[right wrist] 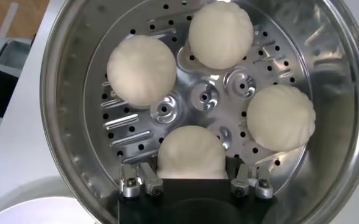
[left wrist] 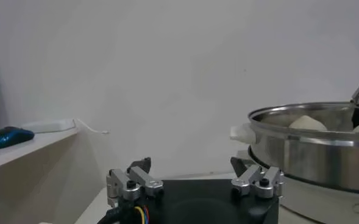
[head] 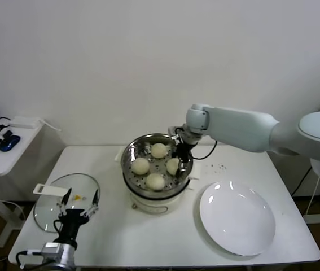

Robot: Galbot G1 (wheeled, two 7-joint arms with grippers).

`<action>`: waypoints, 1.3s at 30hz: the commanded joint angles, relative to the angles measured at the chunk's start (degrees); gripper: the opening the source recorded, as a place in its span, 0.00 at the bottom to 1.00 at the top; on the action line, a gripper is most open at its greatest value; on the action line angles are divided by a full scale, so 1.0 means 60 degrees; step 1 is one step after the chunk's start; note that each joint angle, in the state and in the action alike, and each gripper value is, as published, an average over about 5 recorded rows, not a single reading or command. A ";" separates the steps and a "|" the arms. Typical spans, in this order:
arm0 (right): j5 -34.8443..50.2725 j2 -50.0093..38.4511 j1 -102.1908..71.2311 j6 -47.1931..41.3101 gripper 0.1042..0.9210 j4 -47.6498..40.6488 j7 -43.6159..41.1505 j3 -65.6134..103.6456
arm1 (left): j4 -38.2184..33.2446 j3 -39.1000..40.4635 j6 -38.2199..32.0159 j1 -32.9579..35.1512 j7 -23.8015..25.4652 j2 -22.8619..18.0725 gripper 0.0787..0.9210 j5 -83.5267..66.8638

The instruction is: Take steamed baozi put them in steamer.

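Holding the fourth steamed baozi (right wrist: 191,152) down inside the steamer (head: 130,153), the right gripper (right wrist: 192,181) has its fingers either side of the bun; they look closed on it, bun sitting on or just above the perforated floor, can't tell which

Other three buns (head: 159,150) (head: 140,166) (head: 155,181) sit in the basket, spaced round the centre. Plate (head: 237,218) on the bench (head: 114,237) holds no buns, so judged this is the last placement

Left gripper (head: 79,204) idle over the glass lid (head: 49,212) at the near left of the bench, fingers spread, holding nothing

Risks from here:
- soft dough may stick to the fingers on release, so the bun lifts or rolls with the gripper on retreat
- release above the floor means it drops and could tip against a neighbour; in the wrist view the nearest neighbours look close but apart
- gripper sits close to the steel wall on its side; a slanted exit could clip the rim and shove the steamer on its cooker base (head: 154,203)
- too hard a squeeze dents the bun

Safest exit looks like open fully, then straight up
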 commanded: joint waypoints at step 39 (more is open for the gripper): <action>-0.0207 -0.6927 -0.6035 0.1338 0.88 0.5227 0.5464 0.9421 | -0.0269 0.0070 -0.0620 0.0321 -0.0167 -0.0030 0.88 0.0097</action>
